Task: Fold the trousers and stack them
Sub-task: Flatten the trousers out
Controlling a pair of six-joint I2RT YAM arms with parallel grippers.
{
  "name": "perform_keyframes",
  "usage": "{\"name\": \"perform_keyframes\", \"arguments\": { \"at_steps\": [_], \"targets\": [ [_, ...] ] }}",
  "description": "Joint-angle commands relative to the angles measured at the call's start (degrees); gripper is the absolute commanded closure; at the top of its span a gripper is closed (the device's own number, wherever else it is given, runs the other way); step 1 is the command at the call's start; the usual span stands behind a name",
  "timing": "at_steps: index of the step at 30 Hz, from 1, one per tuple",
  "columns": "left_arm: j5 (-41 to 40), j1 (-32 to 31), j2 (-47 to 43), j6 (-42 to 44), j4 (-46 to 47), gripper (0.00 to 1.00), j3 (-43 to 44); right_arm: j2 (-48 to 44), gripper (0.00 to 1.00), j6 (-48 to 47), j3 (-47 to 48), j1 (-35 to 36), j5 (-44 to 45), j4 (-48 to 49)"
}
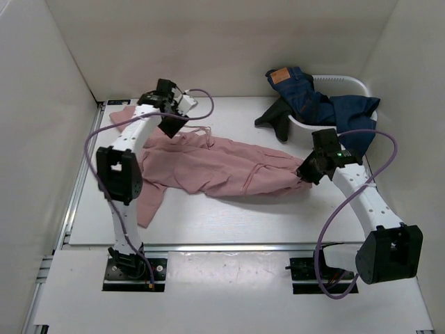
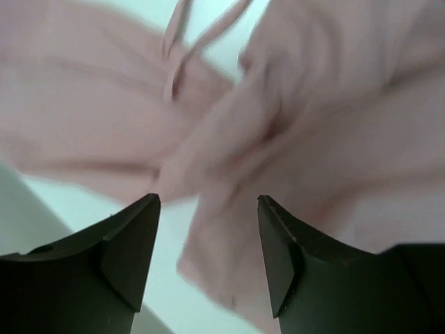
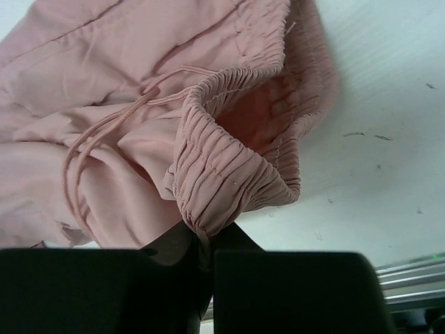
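The dusty-pink trousers (image 1: 222, 167) lie crumpled across the middle of the table, one leg trailing to the near left. My right gripper (image 1: 306, 174) is shut on the gathered waistband (image 3: 229, 188) at the trousers' right end; thin drawstrings (image 3: 104, 129) loop beside it. My left gripper (image 1: 169, 124) hovers over the trousers' far left part, open. In the left wrist view the pink cloth (image 2: 292, 146) lies blurred just below my open left gripper (image 2: 208, 236), with drawstrings (image 2: 181, 56) at the top.
A white basket (image 1: 348, 90) at the far right holds blue jeans (image 1: 313, 97) and a dark garment (image 1: 274, 118) that hang over its rim. White walls enclose the table on three sides. A metal rail (image 1: 69, 202) runs along the left edge.
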Motion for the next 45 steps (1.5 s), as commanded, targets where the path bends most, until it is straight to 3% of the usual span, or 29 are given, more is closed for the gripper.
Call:
{"name": "perform_keyframes", "arguments": {
  "at_steps": [1, 3, 4, 7, 11, 14, 18, 21, 22, 24, 25, 28, 29, 31, 32, 35, 40, 45],
  "targets": [
    [2.52, 3.38, -21.85, -2.33, -5.06, 0.30, -7.35, -1.44, 1.00, 0.21, 1.41, -0.11, -1.47, 3.27],
    [-1.67, 3.38, -28.48, 2.49, -5.59, 0.25, -17.84, -0.91, 1.00, -0.32, 2.03, -0.11, -1.47, 3.27],
    [-3.62, 3.38, -34.34, 3.74, -5.59, 0.25, -28.95, -0.21, 1.00, -0.32, 2.03, -0.71, -0.60, 2.57],
    [-7.33, 3.91, -43.06, 5.95, -7.86, 0.25, -47.69, -0.21, 1.00, -1.03, 2.03, -1.94, 0.89, 1.95],
    [-4.16, -0.38, -46.09, 5.52, -5.87, 0.17, -62.15, -0.73, 1.00, -2.08, 1.42, -5.90, 0.90, 2.12],
    [-3.29, -2.33, -40.23, 1.57, -3.31, 0.00, -63.16, -0.21, 1.00, -3.40, 1.42, -8.71, -0.68, 2.12],
    [1.00, -2.33, -33.79, -2.82, -1.91, 0.00, -62.63, -0.73, 1.00, -5.24, 3.87, -9.86, 0.54, 0.72],
    [-1.69, -3.56, -31.15, -3.98, 2.13, 0.00, -66.14, -1.78, 1.00, -5.25, 3.27, -11.52, 0.55, 0.72],
    [-6.14, -3.56, -30.62, -4.59, 5.45, 0.08, -67.28, -1.79, 1.00, -5.25, 3.26, -12.05, 0.55, 0.72],
    [-10.82, -1.99, -30.09, -4.59, 8.46, 0.42, -70.71, -2.84, 1.00, -5.25, 2.74, -13.72, 0.02, 0.72],
    [-14.32, 0.89, -30.09, -3.98, 10.82, 0.85, -71.85, -2.84, 1.00, -5.94, 2.21, -15.03, 0.02, 0.72],
    [-19.00, 7.58, -33.95, 1.26, 14.52, 0.86, -71.86, -3.37, 1.00, -7.96, 2.21, -18.81, -1.12, 0.72],
    [-19.63, 13.43, -35.61, 2.77, 16.62, 0.86, -70.90, -3.89, 1.00, -8.58, 2.21, -19.96, -1.90, 0.20],
    [-18.24, 19.88, -36.24, 6.72, 16.65, 0.86, -67.66, -3.90, 1.00, -10.77, 3.43, -23.46, -3.30, 0.19],
    [-17.01, 26.17, -37.03, 7.96, 16.65, 0.86, -63.38, -3.90, 1.00, -11.65, 3.44, -24.53, -3.32, -0.33],
    [-14.89, 34.37, -37.03, 12.53, 16.65, 0.86, -57.12, -3.90, 1.00, -14.37, 4.58, -26.74, -5.33, -0.86],
    [-14.10, 40.99, -34.92, 15.71, 15.95, 0.86, -50.78, -4.42, 1.00, -15.44, 4.58, -27.26, -5.34, -2.09],
    [-11.99, 42.93, -33.08, 17.55, 13.05, 0.86, -46.64, -4.42, 1.00, -15.97, 4.06, -27.26, -7.79, -1.40]
  ]
}}
